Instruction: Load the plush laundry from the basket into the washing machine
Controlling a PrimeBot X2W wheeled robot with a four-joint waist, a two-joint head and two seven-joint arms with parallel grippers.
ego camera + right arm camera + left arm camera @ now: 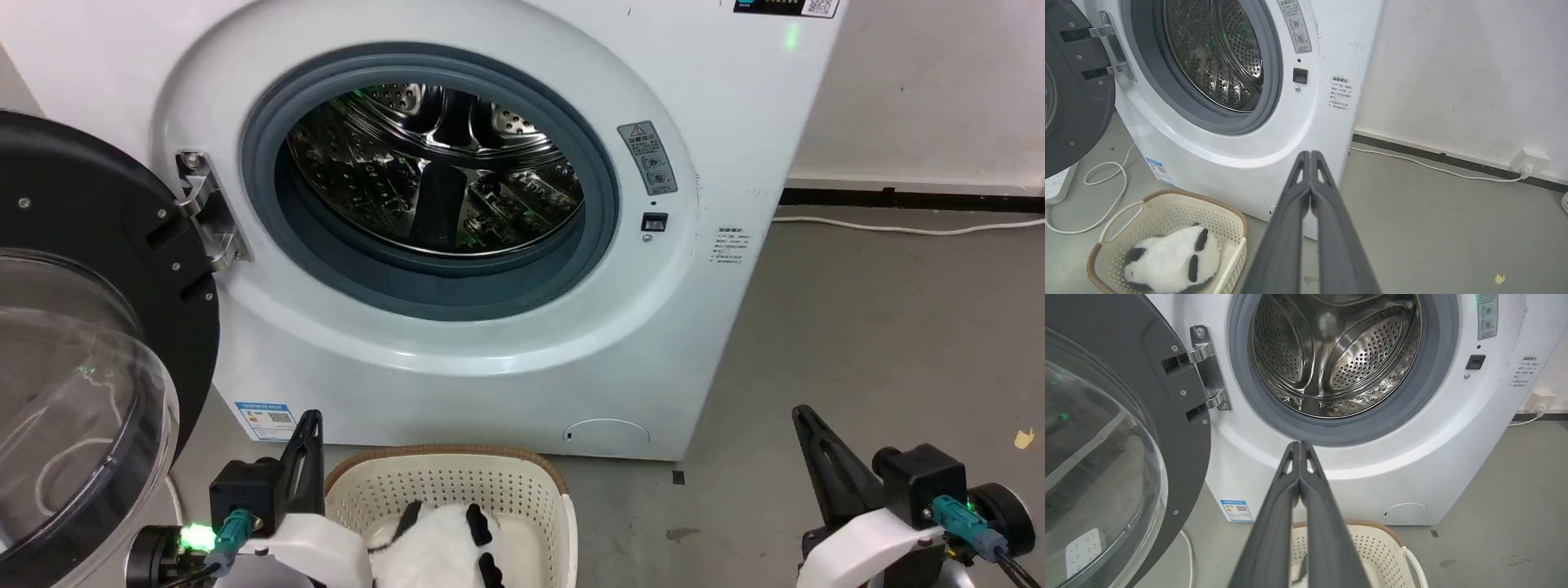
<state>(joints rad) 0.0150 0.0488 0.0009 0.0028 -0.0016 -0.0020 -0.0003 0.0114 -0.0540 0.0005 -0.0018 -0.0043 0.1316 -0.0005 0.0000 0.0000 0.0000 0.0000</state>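
Note:
The plush laundry (441, 541), a fluffy white toy with black patches, lies in the cream basket (449, 488) on the floor before the washing machine (490, 351). From the right wrist view the toy (1171, 261) fills most of the basket (1167, 210). The washer's door (82, 343) hangs open at the left, and the steel drum (433, 180) holds nothing. My left gripper (310, 418) is shut and empty, just left of the basket, its tips (1300, 444) pointing at the washer front. Off to the right over bare floor, my right gripper (802, 412) is shut and empty too (1310, 153).
A white power strip (1057, 183) and looped cable (1106, 196) lie on the floor left of the washer, under the door. Another cable (898, 224) runs along the wall to a socket (1527, 161). Grey floor (882, 343) spreads right of the machine.

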